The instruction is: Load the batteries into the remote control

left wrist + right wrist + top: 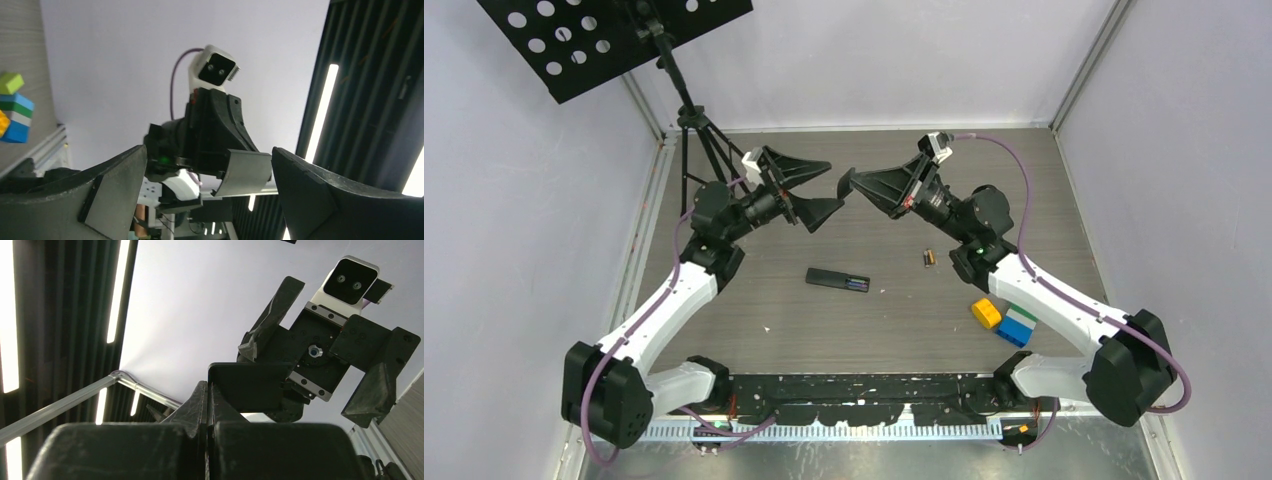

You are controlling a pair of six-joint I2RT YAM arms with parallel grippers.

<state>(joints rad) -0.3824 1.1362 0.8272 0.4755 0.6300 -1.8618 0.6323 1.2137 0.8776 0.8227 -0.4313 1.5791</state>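
Note:
The black remote control [837, 280] lies flat on the table's middle, with a purple-blue battery [857, 285] showing in its right end. A gold-and-black battery [929, 257] lies loose to its right. Both arms are raised above the table, tip to tip. My right gripper [852, 186] [207, 387] is shut on a thin curved grey cover [245, 172] [250, 385]. My left gripper [827, 190] [209, 150] is open, its fingers [120, 190] either side of that cover without touching it.
A yellow block [986, 313] and a blue, green and white stack [1017, 325] [15, 112] sit at the right, beside the right arm. A black perforated music stand [604, 40] on a tripod [699, 135] rises at the back left. Walls close in on three sides.

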